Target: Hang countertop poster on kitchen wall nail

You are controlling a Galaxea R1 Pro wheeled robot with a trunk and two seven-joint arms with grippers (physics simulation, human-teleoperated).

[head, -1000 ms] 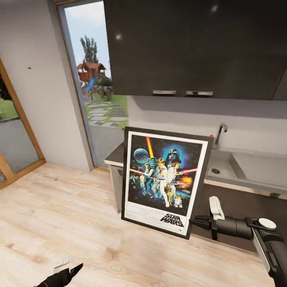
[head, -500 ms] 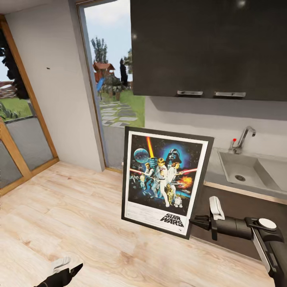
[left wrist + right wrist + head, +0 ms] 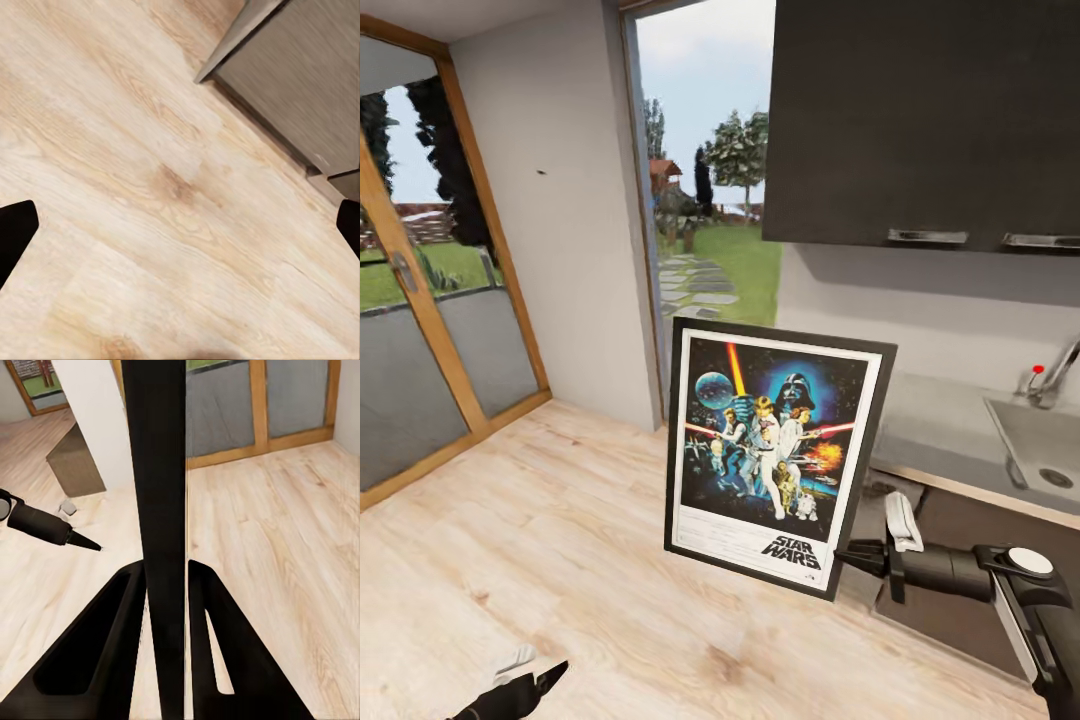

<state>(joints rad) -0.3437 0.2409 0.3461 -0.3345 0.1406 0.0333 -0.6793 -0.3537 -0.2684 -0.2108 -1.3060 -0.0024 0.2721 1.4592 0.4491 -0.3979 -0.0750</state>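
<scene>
The poster (image 3: 773, 450), a framed Star Wars print with a black frame and white border, hangs upright in front of me, slightly tilted. My right gripper (image 3: 852, 556) is shut on its lower right edge. In the right wrist view the frame's edge (image 3: 165, 495) runs as a black bar between the two fingers (image 3: 112, 645). The grey-brown kitchen countertop (image 3: 935, 432) lies behind the poster at right. A small dark nail (image 3: 541, 172) sticks out of the pale wall at upper left. My left gripper (image 3: 525, 682) hangs low over the floor, open and empty (image 3: 180, 229).
A sink (image 3: 1045, 450) with a tap (image 3: 1050, 372) is set in the worktop at far right, under dark wall cabinets (image 3: 930, 110). A wood-framed glass door (image 3: 420, 330) stands at left, an open doorway to the garden (image 3: 705, 200) beside the wall. Light wooden floor (image 3: 540, 540) spreads below.
The whole view has swung left: sink and cabinets slid right, the glass door and nail wall came further in. Poster and both grippers keep their places in the picture.
</scene>
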